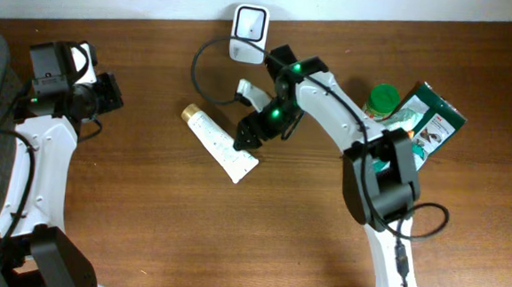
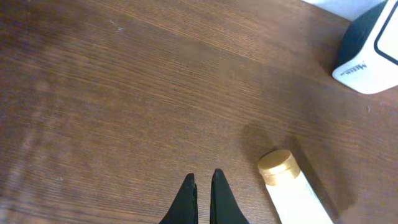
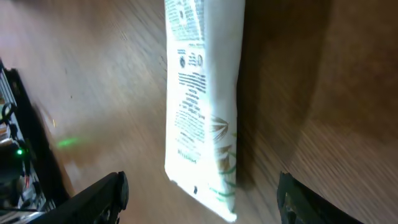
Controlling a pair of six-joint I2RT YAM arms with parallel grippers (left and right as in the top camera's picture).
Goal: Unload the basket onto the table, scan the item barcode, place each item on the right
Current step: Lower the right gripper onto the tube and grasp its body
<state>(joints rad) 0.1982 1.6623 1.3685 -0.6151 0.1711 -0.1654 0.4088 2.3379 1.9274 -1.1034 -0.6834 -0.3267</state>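
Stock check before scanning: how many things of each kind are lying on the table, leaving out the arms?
Tube with gold cap: 1
Barcode scanner: 1
Green-lidded jar: 1
Dark green packet: 1
Total: 4

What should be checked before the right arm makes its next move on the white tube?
1. Right gripper open: ok.
2. White tube between its fingers: ok, crimped end sits between them.
3. Tube flat on the table, not gripped: ok.
4. Barcode found on the tube: cannot tell, print blurred.
5. Barcode scanner unobstructed: ok.
6. Left gripper shut, apart from the gold cap: ok.
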